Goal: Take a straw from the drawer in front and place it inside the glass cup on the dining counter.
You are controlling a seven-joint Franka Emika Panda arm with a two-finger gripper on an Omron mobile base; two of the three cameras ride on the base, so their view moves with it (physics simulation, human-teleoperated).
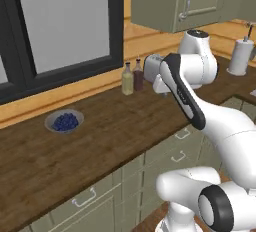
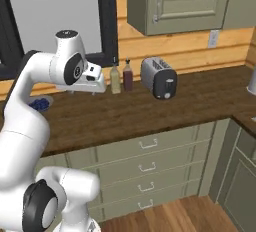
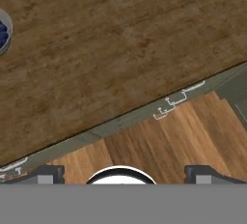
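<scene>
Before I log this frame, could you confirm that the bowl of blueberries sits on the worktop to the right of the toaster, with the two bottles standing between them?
Not quite: the bowl of blueberries sits to the left of the toaster, not the right. The left base view shows it on the worktop under the window, and the two bottles do stand between bowl and toaster.

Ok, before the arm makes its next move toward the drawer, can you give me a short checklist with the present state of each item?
1. Gripper open: ok, tips stand far apart.
2. Gripper empty: ok, nothing between the tips.
3. Drawer open: not ok, the stacked drawers under the worktop are all shut.
4. Straw located: cannot tell.
5. Toaster, bottles and blueberry bowl away from the hand: ok.
6. Glass cup located: cannot tell.
</scene>
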